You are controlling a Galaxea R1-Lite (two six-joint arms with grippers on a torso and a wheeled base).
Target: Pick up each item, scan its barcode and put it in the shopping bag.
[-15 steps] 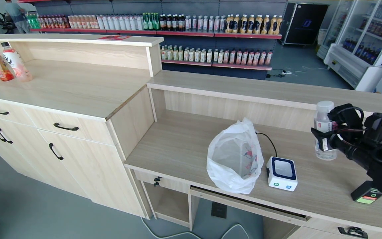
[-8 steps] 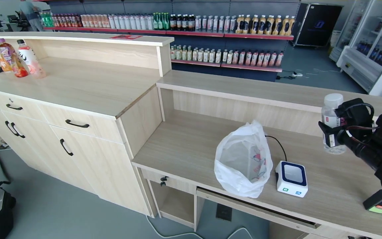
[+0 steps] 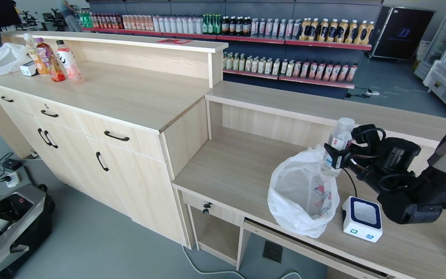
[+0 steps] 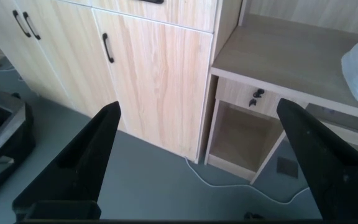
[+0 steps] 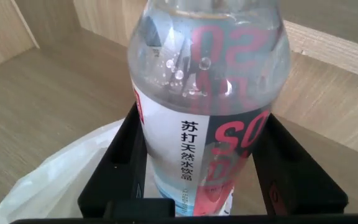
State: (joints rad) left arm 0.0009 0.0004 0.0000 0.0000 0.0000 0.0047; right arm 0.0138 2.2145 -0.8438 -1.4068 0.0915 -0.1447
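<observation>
Right hand point(image 3: 334, 159) clamped on water bottle point(image 3: 340, 136), held upright over the rear rim of shopping bag point(image 3: 304, 193) on worktop point(image 3: 238, 166), scanner point(image 3: 362, 219) just beside. Left hand point(image 4: 199, 106) open, empty. Likely best: centre over the bag mouth, lower inside, then release; floppy rim may snag.

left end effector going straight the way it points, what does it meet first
Likely the light wooden cabinet door, low down, or the grey floor before it; depth is unclear.
</observation>
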